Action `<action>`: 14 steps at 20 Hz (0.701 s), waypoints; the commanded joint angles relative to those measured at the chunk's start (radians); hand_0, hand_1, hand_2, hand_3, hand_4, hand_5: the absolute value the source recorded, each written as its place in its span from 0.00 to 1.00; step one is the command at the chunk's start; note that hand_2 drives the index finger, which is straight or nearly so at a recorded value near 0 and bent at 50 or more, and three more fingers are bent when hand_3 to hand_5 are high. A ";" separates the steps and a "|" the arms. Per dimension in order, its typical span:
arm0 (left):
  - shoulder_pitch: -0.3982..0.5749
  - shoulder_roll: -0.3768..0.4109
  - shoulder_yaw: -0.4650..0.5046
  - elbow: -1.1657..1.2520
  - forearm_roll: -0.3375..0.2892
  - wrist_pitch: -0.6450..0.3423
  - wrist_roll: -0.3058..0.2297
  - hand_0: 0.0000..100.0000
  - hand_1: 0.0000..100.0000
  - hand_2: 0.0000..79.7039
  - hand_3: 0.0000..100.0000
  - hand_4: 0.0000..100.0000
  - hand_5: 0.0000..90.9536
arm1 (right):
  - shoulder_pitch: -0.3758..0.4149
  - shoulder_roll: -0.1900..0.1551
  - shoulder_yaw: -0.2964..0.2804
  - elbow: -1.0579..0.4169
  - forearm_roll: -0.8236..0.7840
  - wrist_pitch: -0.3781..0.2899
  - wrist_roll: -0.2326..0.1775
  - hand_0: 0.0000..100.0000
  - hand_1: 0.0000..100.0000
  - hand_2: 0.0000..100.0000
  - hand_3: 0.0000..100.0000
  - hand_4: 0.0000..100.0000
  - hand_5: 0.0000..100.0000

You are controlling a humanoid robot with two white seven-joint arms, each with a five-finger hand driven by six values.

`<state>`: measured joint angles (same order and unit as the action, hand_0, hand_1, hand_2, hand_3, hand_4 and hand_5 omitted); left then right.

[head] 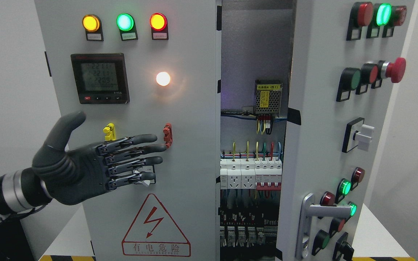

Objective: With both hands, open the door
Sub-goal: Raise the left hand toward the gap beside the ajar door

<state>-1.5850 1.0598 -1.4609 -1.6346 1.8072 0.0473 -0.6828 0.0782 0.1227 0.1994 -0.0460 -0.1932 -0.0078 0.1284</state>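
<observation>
Doors (191, 119): pale grey. Lamps (125, 22): amber, green, red. Warning triangle (156, 226): red outline and bolt. Left hand (96, 163): dark grey. Emergency button (396, 69): red. Floor tape (67, 258): apparently yellow-black striped.

The right door (325, 119) stands swung open, its edge facing out. It is grey, with buttons and a handle (312, 221).

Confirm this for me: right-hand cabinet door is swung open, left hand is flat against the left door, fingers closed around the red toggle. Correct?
Not quite. In the head view the left hand has its fingers extended and spread, holding nothing; they only reach toward the red toggle. The right-hand door is open.
</observation>
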 commanded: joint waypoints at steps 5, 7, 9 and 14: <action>-0.079 -0.334 -0.109 0.123 0.047 0.006 0.000 0.00 0.00 0.00 0.00 0.00 0.00 | 0.000 0.000 0.000 0.000 0.000 0.000 0.000 0.38 0.00 0.00 0.00 0.00 0.00; -0.078 -0.363 -0.061 0.145 0.046 0.011 0.000 0.00 0.00 0.00 0.00 0.00 0.00 | 0.000 0.000 0.000 0.000 0.000 0.000 0.000 0.38 0.00 0.00 0.00 0.00 0.00; -0.078 -0.391 -0.006 0.166 0.046 0.054 0.000 0.00 0.00 0.00 0.00 0.00 0.00 | 0.000 0.000 0.000 0.000 0.000 0.000 0.000 0.38 0.00 0.00 0.00 0.00 0.00; -0.073 -0.452 0.085 0.177 0.044 0.117 0.002 0.00 0.00 0.00 0.00 0.00 0.00 | 0.000 0.000 0.000 0.000 0.000 0.000 0.000 0.38 0.00 0.00 0.00 0.00 0.00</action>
<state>-1.6538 0.7870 -1.4757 -1.5264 1.8487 0.1431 -0.6821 0.0782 0.1227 0.1994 -0.0460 -0.1932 -0.0078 0.1285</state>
